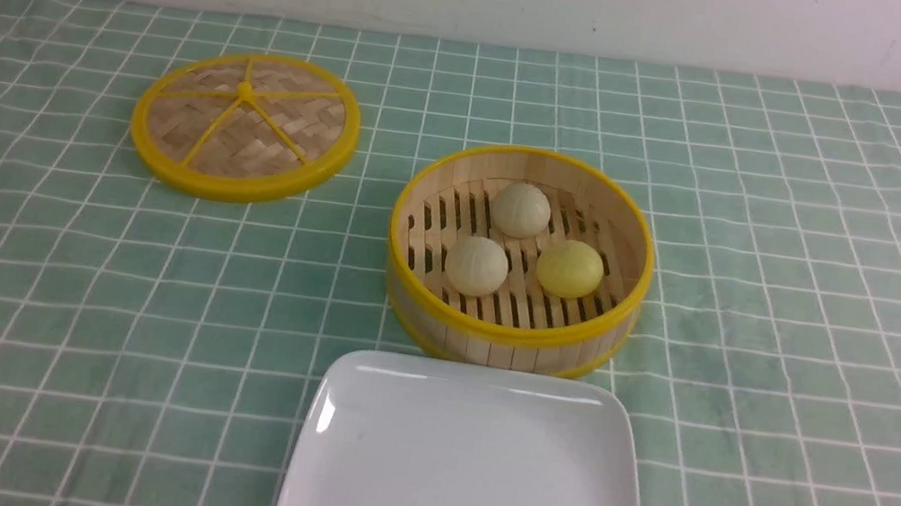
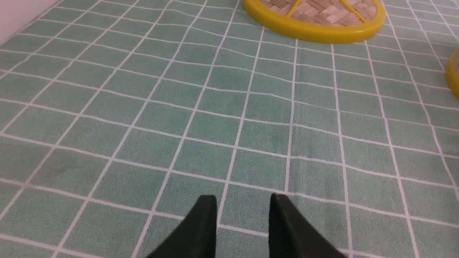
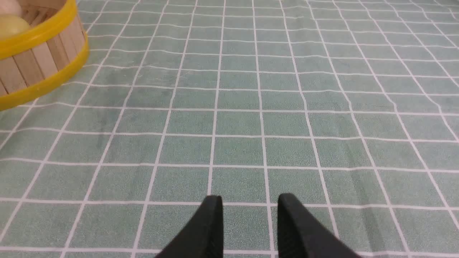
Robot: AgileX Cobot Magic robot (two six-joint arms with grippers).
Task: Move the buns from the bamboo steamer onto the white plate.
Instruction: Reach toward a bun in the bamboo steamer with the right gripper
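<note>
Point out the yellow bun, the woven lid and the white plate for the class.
Yellow bun (image 1: 569, 270): front view, top.
Woven lid (image 1: 232, 189): front view, near rim.
White plate (image 1: 470, 465): front view, bare middle.

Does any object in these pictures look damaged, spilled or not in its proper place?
Nothing stands out as odd. The three buns sit whole inside the bamboo steamer, the woven lid lies flat on the cloth, and no spill shows.

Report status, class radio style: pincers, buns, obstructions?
Left pincer and right pincer open, nothing held. Three buns in steamer, none on plate. Lid off, lying aside; nothing seen blocking steamer.
</note>
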